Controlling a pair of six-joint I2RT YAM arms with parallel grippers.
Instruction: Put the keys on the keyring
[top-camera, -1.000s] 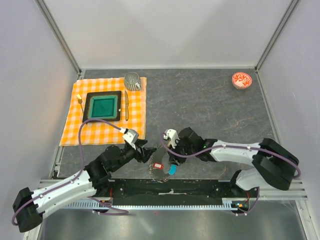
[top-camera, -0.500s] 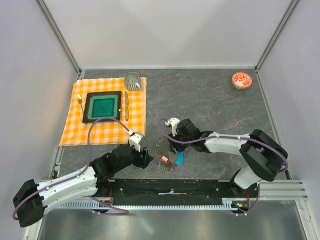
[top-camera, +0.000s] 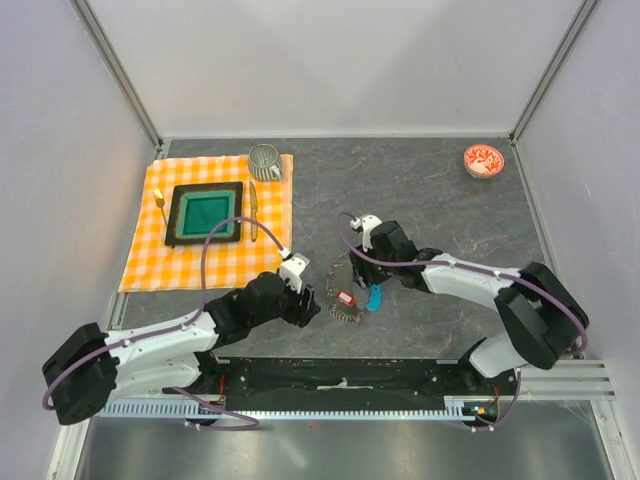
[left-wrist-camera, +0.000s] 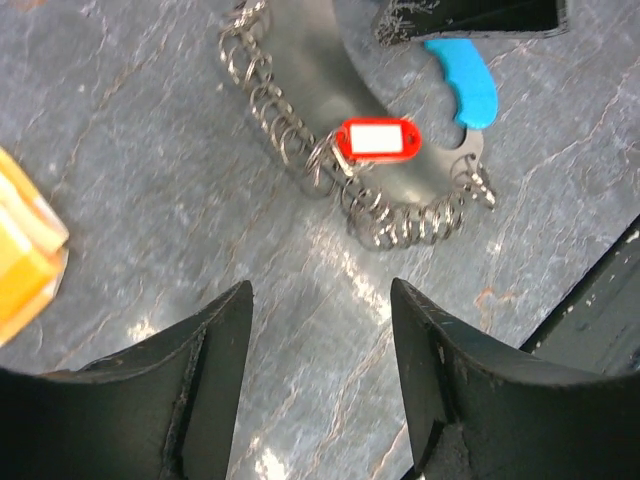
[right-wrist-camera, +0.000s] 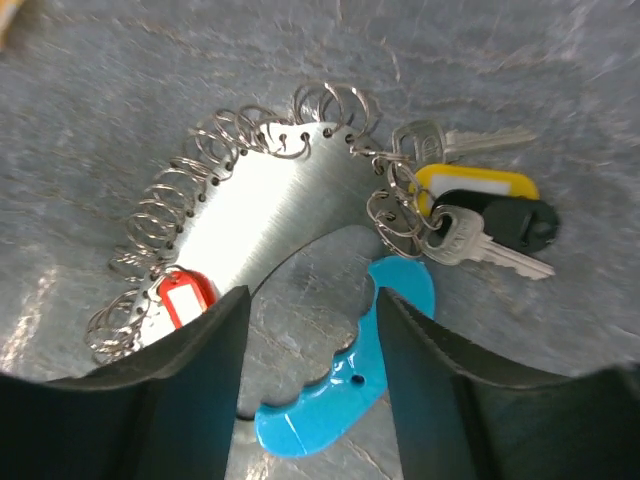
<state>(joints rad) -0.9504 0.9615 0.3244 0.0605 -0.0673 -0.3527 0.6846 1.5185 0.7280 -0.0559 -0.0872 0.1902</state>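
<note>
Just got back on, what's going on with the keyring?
The left gripper hovers open over bare table and the right gripper open over the keyring, both holding nothing. It lies flat on the table. A red tag sits on one ring, and the keys with yellow and black tags bunch at the end by the blue tag.

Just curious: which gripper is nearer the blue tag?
Right. The right gripper hovers over the blue tag; the left gripper sits across the keyring from it.

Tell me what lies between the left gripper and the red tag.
In the left wrist view, between the left gripper and the red tag lie only bare tabletop and small rings edging the keyring.
</note>
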